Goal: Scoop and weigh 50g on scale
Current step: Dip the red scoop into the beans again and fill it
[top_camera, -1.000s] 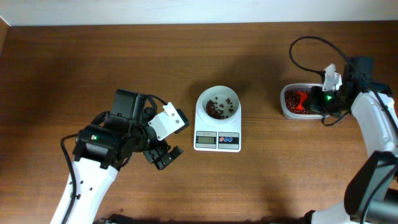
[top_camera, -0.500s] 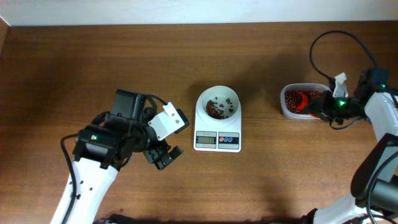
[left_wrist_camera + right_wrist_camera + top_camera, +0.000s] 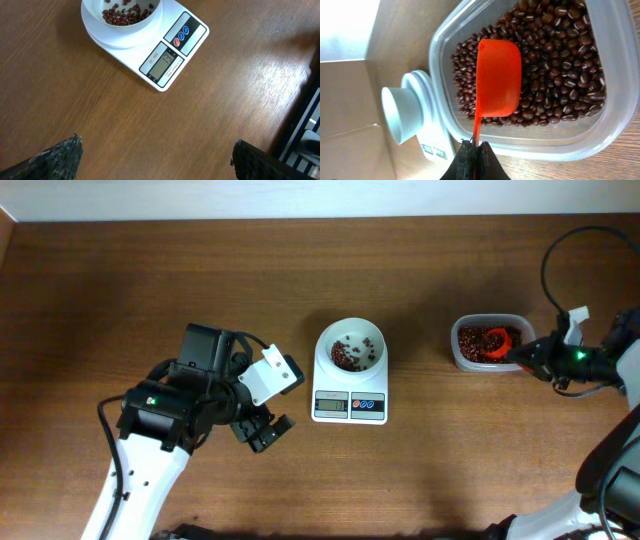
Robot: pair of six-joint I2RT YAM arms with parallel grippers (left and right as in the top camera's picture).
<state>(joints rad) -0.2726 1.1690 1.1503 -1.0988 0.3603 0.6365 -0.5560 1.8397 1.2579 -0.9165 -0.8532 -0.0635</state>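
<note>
Beans [image 3: 555,60] fill the clear tub [image 3: 615,125] at the right of the counter [image 3: 450,270], and a small heap already lies in the bowl [image 3: 350,350] on the scale [image 3: 350,406] at centre. The right claw [image 3: 474,152] is pinched tight on the handle [image 3: 477,122] of the orange scoop [image 3: 497,75], which rests on the beans in the tub, so this looks like the scooping step. Next it must dig, lift level, and carry left to tip over the bowl. The left claw [image 3: 157,157] gapes wide and idle near the scale. The scoop's open mouth shows from above, but any load is unclear, and the display [image 3: 162,65] is hard to read.
</note>
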